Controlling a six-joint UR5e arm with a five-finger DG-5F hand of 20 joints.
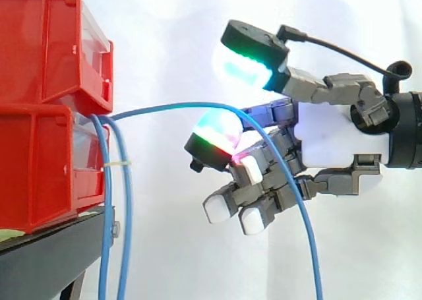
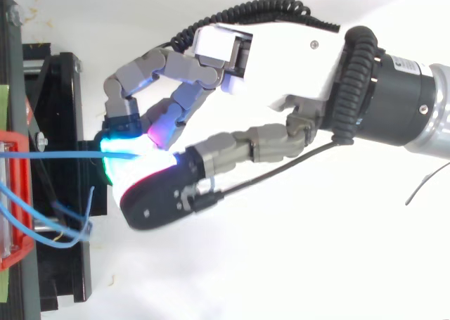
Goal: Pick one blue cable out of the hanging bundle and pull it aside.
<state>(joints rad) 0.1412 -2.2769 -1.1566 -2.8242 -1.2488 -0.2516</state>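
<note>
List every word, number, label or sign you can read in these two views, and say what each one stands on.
No text can be read in either view.
The pale mark on the arm's black wrist: too small to read.
The red bins, the hand and the blue cable: no print seen on them.
</note>
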